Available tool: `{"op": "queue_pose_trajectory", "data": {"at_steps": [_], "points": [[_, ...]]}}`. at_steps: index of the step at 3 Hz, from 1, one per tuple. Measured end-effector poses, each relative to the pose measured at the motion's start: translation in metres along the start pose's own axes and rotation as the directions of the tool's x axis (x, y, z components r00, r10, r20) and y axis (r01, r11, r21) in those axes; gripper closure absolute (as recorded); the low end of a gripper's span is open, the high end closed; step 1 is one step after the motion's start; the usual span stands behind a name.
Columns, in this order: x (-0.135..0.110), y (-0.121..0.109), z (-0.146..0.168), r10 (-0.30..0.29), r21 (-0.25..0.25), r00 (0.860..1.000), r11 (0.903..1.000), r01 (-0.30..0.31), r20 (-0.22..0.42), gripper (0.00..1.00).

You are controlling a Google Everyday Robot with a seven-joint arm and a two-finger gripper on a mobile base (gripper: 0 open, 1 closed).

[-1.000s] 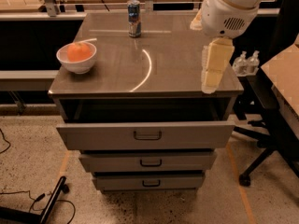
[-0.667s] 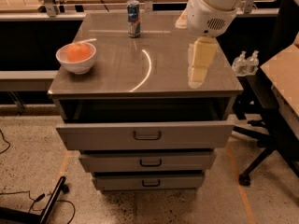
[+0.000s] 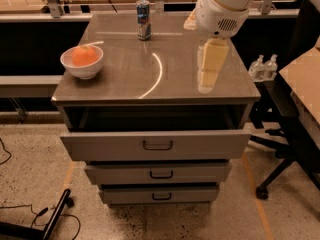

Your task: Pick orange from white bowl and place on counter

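The orange (image 3: 84,55) sits in the white bowl (image 3: 82,69) at the left edge of the counter (image 3: 125,69), near its front corner. My gripper (image 3: 206,86) hangs from the white wrist (image 3: 220,6) over the right side of the counter, pointing down, its tip well above the surface. It is far to the right of the bowl and holds nothing that I can see.
A drink can (image 3: 143,20) stands at the back middle of the counter. The top drawer (image 3: 155,144) is pulled out a little. Two small bottles (image 3: 263,66), a black office chair (image 3: 282,134) and a pale bench (image 3: 302,79) are at the right. A cable and a black bar (image 3: 55,219) lie on the floor.
My arm and gripper have moved left, from the counter's right edge to farther in over its right side. The orange and the bowl have not moved.
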State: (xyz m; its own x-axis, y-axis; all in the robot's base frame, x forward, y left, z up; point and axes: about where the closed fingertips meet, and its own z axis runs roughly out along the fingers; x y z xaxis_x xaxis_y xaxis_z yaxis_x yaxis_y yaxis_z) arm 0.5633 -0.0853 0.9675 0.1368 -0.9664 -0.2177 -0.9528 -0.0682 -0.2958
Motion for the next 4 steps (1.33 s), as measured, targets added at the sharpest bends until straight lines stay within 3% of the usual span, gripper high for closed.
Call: {"op": "queue_pose_trajectory", "data": {"at_steps": [1,3,4], "points": [[-0.023,-0.018,0.004,-0.067,0.000,0.998,0.9978,0.067,0.011,0.00],[-0.100,-0.073,0.032,-0.241,-0.030,0.970,0.9698,0.242,0.037,0.00],[-0.140,-0.104,0.056,-0.288,-0.030,0.956,0.9566,0.290,0.062,0.00]]}}
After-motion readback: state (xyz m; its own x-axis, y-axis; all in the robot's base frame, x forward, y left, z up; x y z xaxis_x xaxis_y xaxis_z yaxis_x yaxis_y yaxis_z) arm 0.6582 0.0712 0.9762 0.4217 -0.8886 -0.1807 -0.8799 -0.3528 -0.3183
